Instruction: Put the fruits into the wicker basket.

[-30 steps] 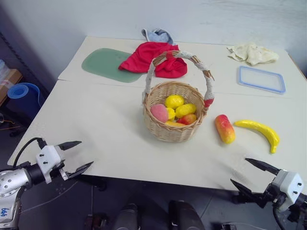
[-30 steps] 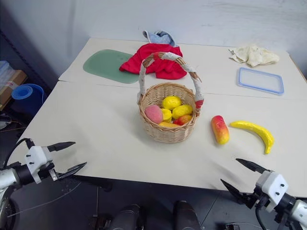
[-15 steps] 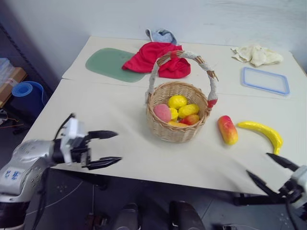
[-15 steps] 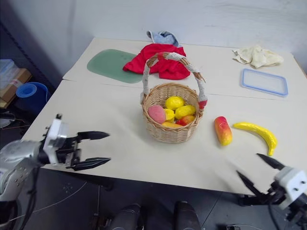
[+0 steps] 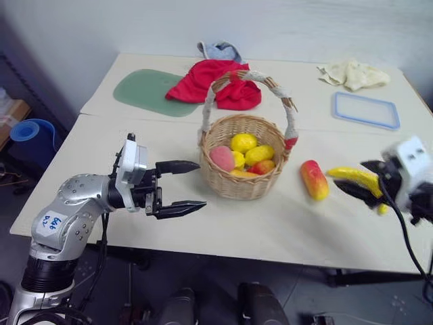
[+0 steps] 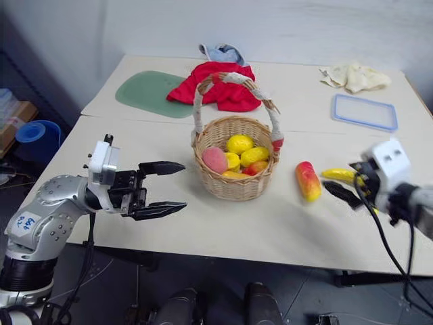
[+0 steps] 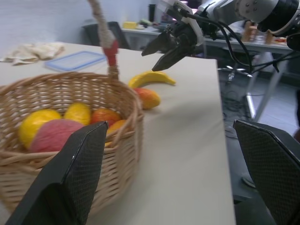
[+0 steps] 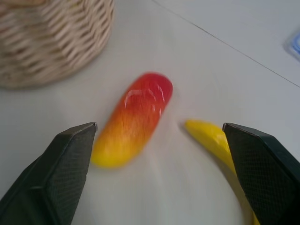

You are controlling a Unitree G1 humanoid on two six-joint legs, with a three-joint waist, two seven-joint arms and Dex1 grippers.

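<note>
Currently I'm hovering the right gripper (image 5: 365, 179), fingers spread, over the banana (image 5: 358, 177); left gripper (image 5: 191, 185) gaping beside the basket (image 5: 237, 183).

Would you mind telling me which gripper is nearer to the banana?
Right. The right gripper hovers open right over the banana; the left gripper hangs open on the left side of the wicker basket.

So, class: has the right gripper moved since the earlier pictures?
Yes. The right gripper has risen from above the table edge to the banana.
</note>
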